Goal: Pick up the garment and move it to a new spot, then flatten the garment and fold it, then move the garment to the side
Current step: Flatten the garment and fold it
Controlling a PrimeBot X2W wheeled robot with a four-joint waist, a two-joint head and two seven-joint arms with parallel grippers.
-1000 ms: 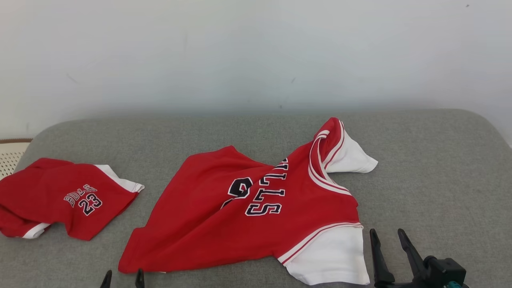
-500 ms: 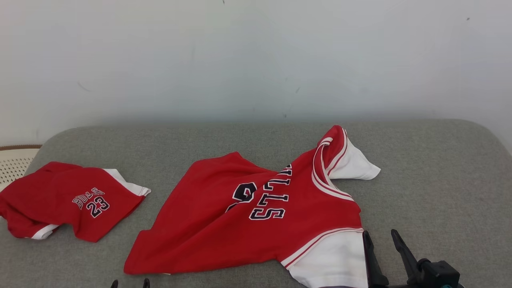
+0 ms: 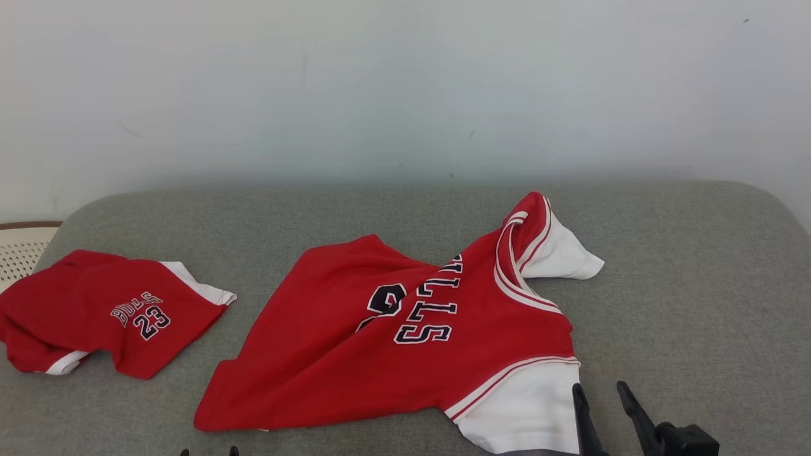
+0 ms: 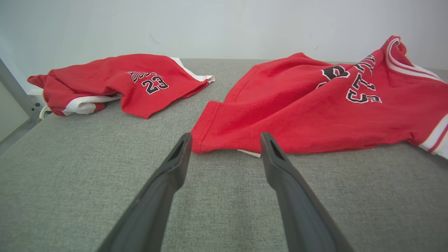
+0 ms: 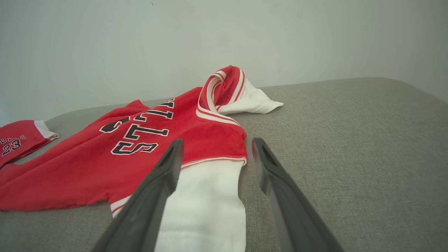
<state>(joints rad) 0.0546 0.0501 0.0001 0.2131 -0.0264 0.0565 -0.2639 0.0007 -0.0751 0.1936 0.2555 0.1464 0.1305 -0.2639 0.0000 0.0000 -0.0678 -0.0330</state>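
Red cotton jersey with white sleeves [image 3: 405, 342] lies rumpled, far sleeve bunched upright, on the middle of the grey upholstered cushion [image 3: 697, 285]. The left gripper [image 4: 226, 137] gapes at its hem corner and the right gripper [image 5: 217, 141] gapes over the near sleeve, both empty. Flattening seems in hand; next, pinch both spots and pull taut.
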